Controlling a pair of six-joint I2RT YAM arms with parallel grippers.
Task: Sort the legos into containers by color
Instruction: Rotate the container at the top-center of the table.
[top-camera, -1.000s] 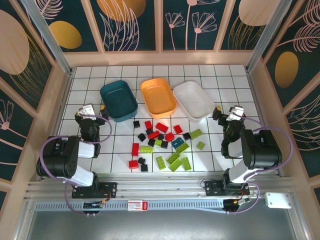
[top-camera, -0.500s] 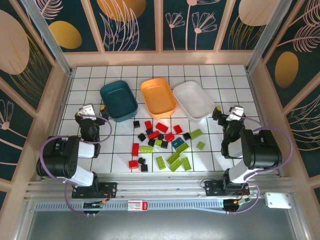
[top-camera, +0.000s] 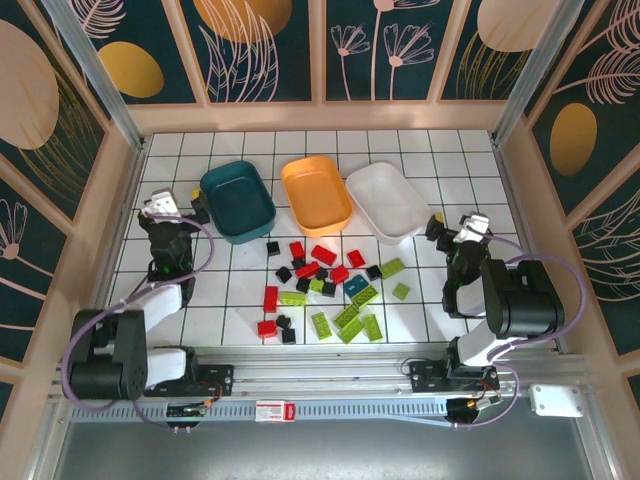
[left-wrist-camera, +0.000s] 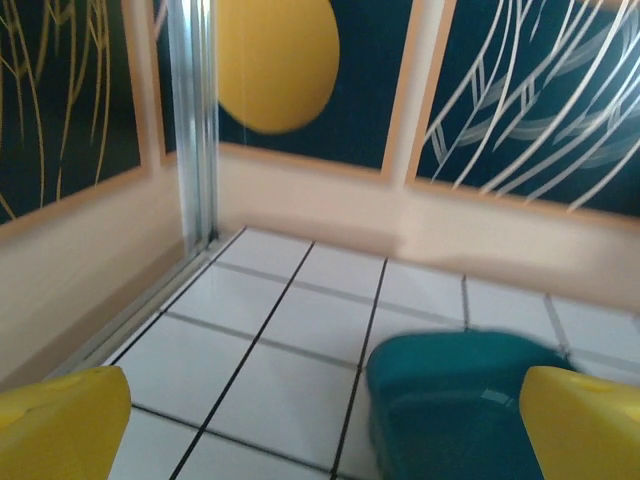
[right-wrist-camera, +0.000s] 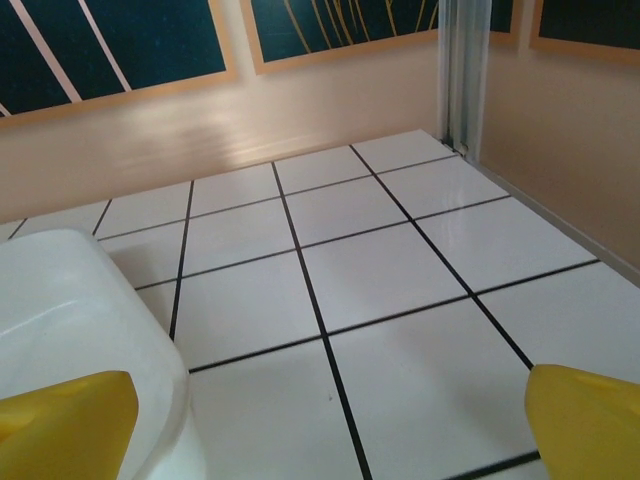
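Both the left end effector (top-camera: 180, 209) and the right end effector (top-camera: 455, 223) are held spread and empty. The legos (top-camera: 340, 273) lie crowded on the counter (top-camera: 240, 292), near the teal tub (top-camera: 237, 202), orange tub (top-camera: 315, 195) and white tub (top-camera: 387, 200). Two touching bricks of different colours could be pinched together and missorted, or the teal tub bumped.

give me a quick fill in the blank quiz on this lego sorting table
1. The orange tub sits between the dark teal tub and the ____ one.
2. So far ____ of the legos are inside a tub.
3. The left gripper, jaws open, hovers beside the ____ tub.
Missing words: white; none; dark teal.
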